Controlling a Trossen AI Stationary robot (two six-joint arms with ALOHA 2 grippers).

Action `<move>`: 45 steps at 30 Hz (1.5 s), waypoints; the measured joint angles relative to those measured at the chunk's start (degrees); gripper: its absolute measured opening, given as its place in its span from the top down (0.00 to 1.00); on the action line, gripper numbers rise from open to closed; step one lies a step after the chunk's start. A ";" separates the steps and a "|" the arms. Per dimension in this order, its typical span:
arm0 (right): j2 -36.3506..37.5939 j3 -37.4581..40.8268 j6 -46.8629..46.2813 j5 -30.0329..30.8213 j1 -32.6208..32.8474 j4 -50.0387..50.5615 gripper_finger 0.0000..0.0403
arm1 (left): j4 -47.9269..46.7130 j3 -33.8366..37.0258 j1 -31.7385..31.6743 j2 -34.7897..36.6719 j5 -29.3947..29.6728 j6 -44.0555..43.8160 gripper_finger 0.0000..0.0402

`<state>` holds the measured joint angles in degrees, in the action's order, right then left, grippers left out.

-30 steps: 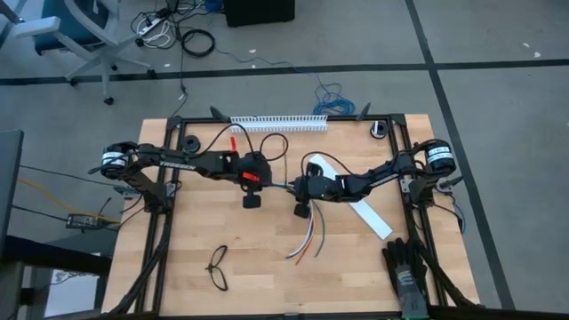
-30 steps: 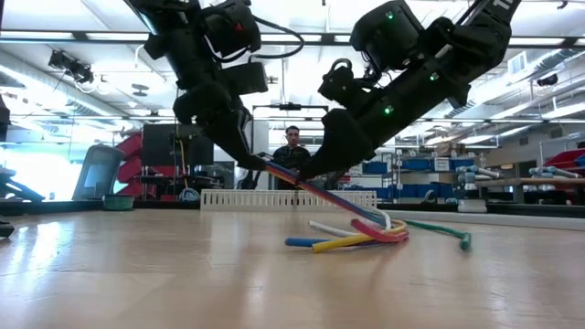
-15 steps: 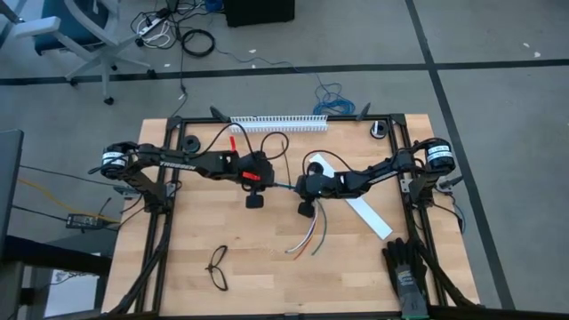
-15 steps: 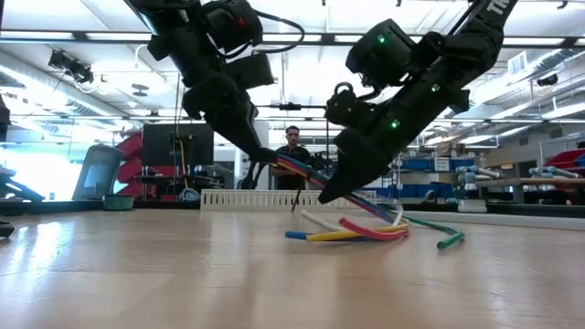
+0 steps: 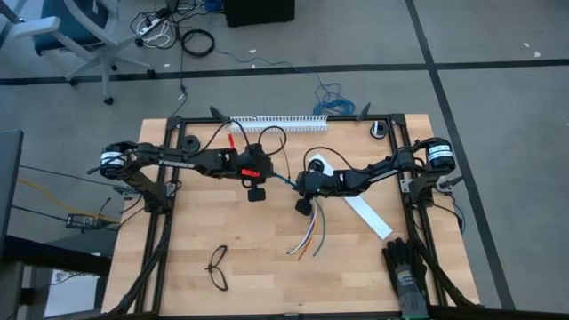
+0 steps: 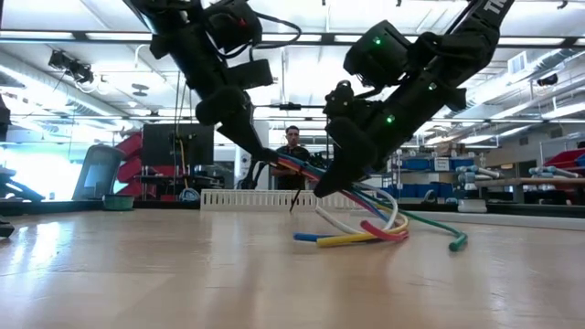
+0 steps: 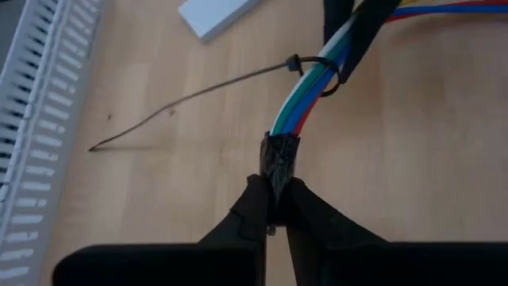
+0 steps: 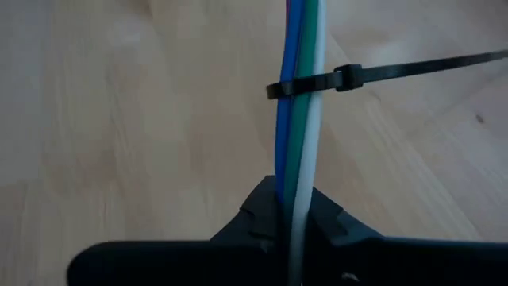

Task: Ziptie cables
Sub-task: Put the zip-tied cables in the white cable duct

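Observation:
The cables [image 6: 361, 212], a bundle of white, blue, green, red and yellow wires, run from my left gripper [image 7: 275, 208] through my right gripper [image 8: 292, 205]. Their loose ends [image 5: 307, 240] curl down onto the table. Both grippers are shut on the bundle, close together over the table's middle, left [image 5: 277, 179] and right [image 5: 299, 186]. The ziptie [image 8: 347, 77] is looped round the bundle between the two grippers. Its thin tail [image 7: 190, 95] sticks out sideways above the wood. My left gripper pinches the cables' dark taped end [image 7: 279, 163] between its two fingertips, slanting down from the table's left side and in line with the bundle. That end is lifted clear of the table. My right gripper pinches the wires [image 8: 295, 171] a little beyond the ziptie loop, slanting down from the table's right side. The held stretch is clear of the table, and the loose ends [image 6: 352, 238] beyond hang down onto it.
A white slotted strip [image 5: 278, 123] lies along the far edge. A wide flat white strip [image 5: 369, 216] lies to the right of the grippers. Black glasses [image 5: 218, 267] lie near the front left and a black glove [image 5: 407, 271] at the front right. A person [image 6: 292, 151] stands behind the table.
My right gripper has rolled and tipped, sinking slightly on the bundle. The stretch of cables between the grippers has come up off its straight slope to the table. The loose ends now bend down in a curve, and their tips have shifted on the wood.

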<state>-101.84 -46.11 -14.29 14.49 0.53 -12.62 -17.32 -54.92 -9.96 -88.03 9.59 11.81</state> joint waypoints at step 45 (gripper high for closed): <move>6.60 0.38 2.50 -3.73 -5.11 5.07 0.98 | 3.06 0.07 -6.75 1.05 -16.75 -3.26 0.75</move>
<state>-95.24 -45.74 -11.79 10.76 -4.58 -7.55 -14.26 -54.85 -16.71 -86.98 -7.16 8.56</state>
